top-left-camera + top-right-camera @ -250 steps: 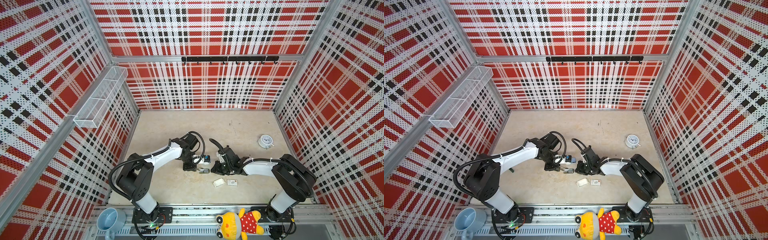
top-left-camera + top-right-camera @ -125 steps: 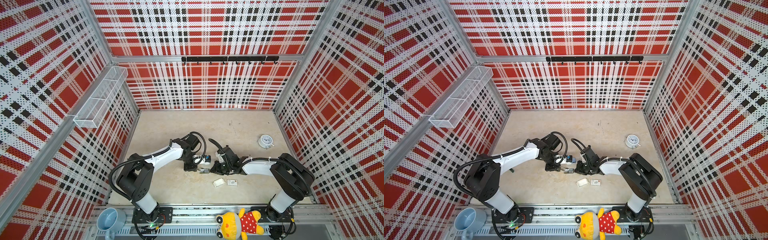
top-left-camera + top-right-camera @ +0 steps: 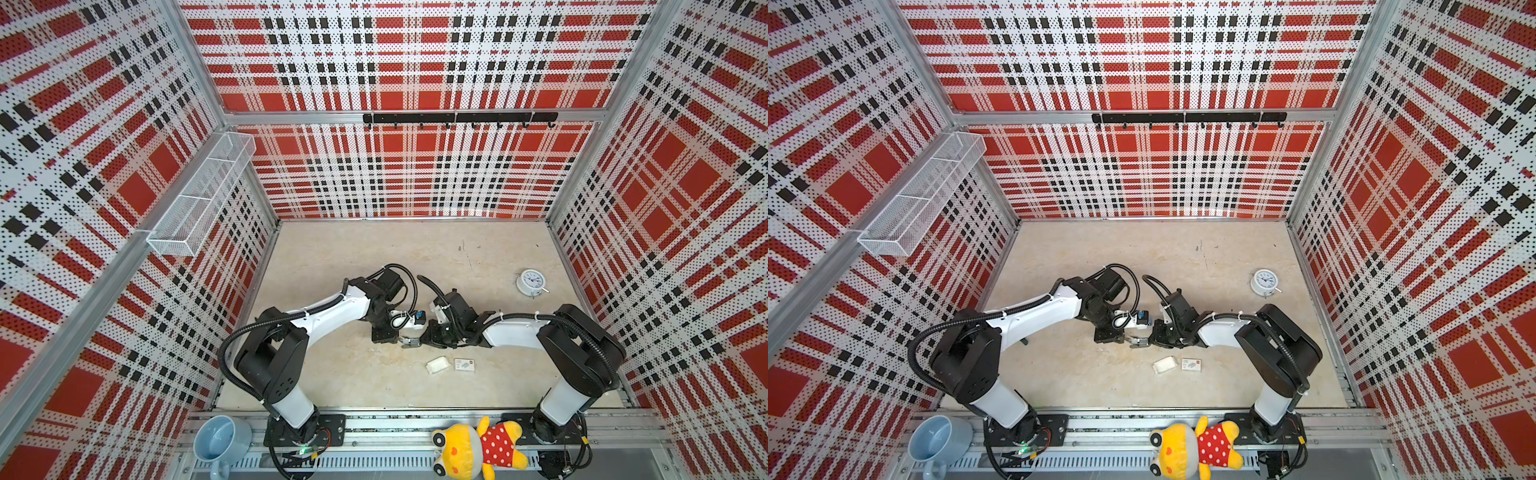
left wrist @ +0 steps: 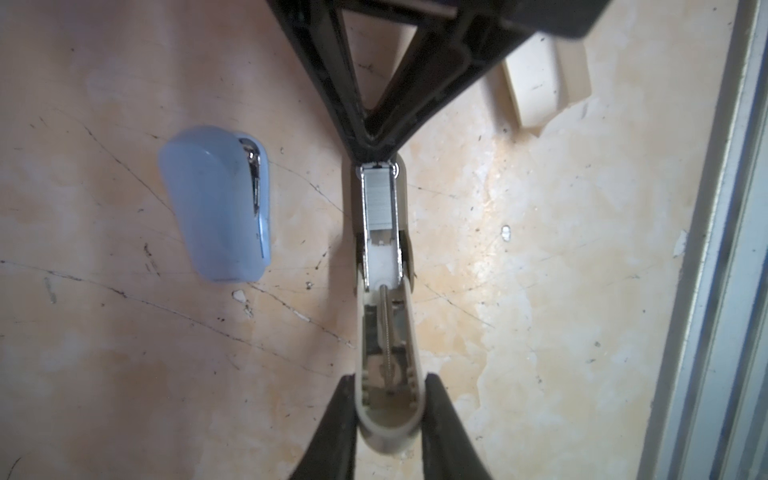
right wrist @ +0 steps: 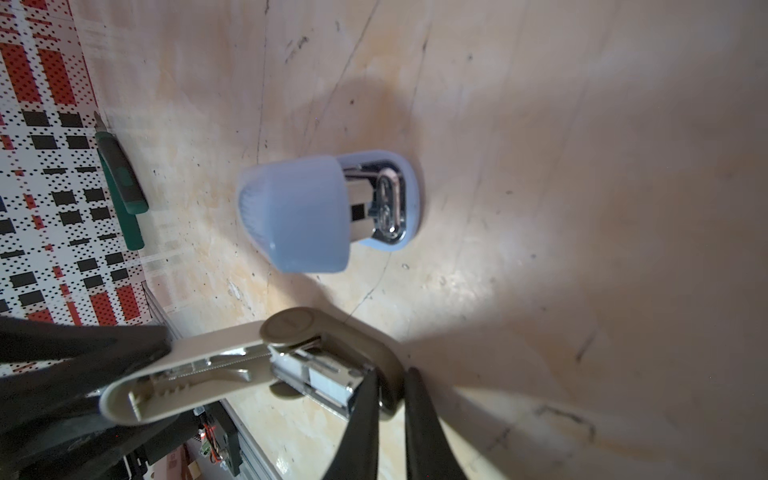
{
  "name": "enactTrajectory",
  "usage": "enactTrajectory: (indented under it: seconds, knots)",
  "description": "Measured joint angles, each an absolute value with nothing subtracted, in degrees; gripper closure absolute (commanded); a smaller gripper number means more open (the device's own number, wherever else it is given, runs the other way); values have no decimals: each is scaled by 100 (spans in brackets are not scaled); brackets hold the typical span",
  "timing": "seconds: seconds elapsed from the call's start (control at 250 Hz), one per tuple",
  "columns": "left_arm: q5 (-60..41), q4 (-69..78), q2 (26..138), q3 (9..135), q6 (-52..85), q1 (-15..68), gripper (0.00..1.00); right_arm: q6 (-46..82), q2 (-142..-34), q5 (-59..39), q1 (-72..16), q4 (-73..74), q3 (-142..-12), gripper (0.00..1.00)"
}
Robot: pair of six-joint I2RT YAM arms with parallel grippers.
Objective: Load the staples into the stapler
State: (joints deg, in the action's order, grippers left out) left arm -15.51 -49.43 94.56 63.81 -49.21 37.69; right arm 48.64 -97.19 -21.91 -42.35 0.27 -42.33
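The light-blue stapler (image 4: 216, 203) (image 5: 299, 212) lies closed on the table, and neither gripper touches it. Beside it a grey-beige stapler (image 4: 388, 332) (image 3: 410, 341) is swung open and held at both ends. My left gripper (image 4: 390, 399) is shut on the rounded end of its lid. My right gripper (image 5: 390, 395) is shut on the nose of its base. The staples (image 4: 377, 199) (image 5: 328, 380), a silver-grey block, sit in the front of the grey-beige stapler's metal channel, just behind the right fingers.
A white card tray (image 3: 437, 365) and a white printed sleeve with a red mark (image 3: 464, 365) lie near the front. An alarm clock (image 3: 531, 282) stands at the right. A green knife (image 5: 120, 183) lies by the left wall. A mug (image 3: 220, 436) and a plush toy (image 3: 478, 449) sit on the front rail.
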Motion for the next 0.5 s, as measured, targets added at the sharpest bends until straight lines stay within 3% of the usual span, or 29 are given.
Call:
enactTrajectory:
  seconds: [0.496]
  knots:
    - [-1575,-5035,9697,6790,-4648,3955,79,4845,-9719,-2185,-4233,30,-4233,86]
